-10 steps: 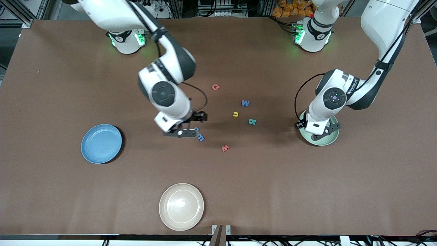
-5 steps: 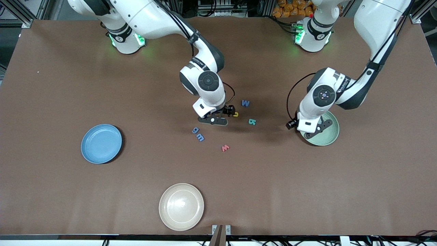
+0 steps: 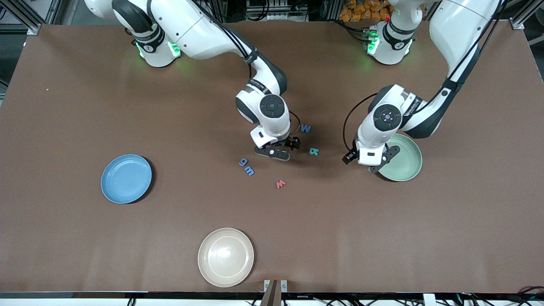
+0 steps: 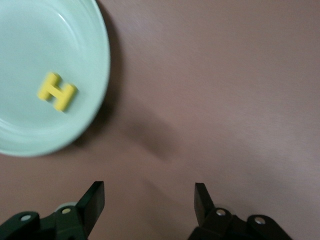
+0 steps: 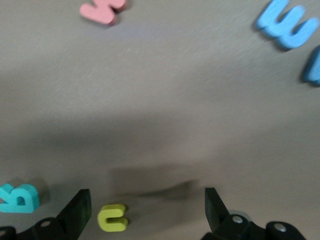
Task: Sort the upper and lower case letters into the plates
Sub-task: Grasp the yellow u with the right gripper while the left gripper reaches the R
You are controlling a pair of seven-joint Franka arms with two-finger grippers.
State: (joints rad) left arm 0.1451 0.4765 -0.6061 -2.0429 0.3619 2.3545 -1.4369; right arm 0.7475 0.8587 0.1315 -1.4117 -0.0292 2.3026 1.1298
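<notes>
- Front view shows the brown matte surface (image 3: 63, 106) carrying three round shallow plates: a pale green plate (image 3: 406, 168) toward the left arm's end, a blue plate (image 3: 126, 178) toward the right arm's end, and a cream-beige plate (image 3: 225, 256) nearest the camera, which has no part in the sorting.
- Left claw (image 3: 369, 163), jaws released and empty, hangs over the surface just beside the pale green plate's rim; the left wrist view shows one flat yellow letter H (image 4: 56, 91) lying inside that plate.
- Right claw (image 3: 277, 149), jaws spread wide and holding nothing, sits low over the letter cluster in mid-surface; its wrist view puts the flat yellow letter u (image 5: 113, 217) between its fingers, toward one side.
- Loose letters on the surface: blue M (image 3: 305, 128) and teal R (image 3: 314, 151) beside the right claw, toward the left arm's end; blue g (image 3: 243, 162) and blue m (image 3: 250, 171), nearly touching, nearer the camera; red w (image 3: 280, 184) nearest of all. The red Q is not visible.
- Blue plate holds no letter.
- Risk, as judged: the u is off-centre between the fingers, so closing may push it aside or tip it. These letters are thin and small; a shallow pinch could slip.
- Risk: both arms work close together near R and M; a reach there could knock neighbours.
</notes>
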